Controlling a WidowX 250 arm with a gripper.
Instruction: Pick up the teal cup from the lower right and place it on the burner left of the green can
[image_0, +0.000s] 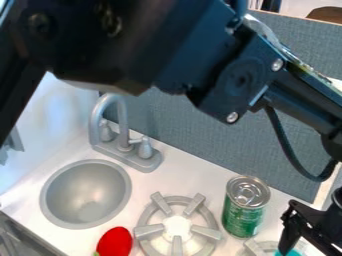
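Gray faucet (123, 134), round sink (85, 192), stove burner (177, 227)

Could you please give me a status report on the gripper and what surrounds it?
Gripper low, view's lower right. Teal item right by it; can't tell if held. Green can upright close beside, possibly in the way.

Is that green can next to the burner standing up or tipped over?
Upright: the can's lid faces up, and its green side runs down to the counter beside the burner.

Black arm (153, 45) slants across top, hand (308, 234) low at right edge
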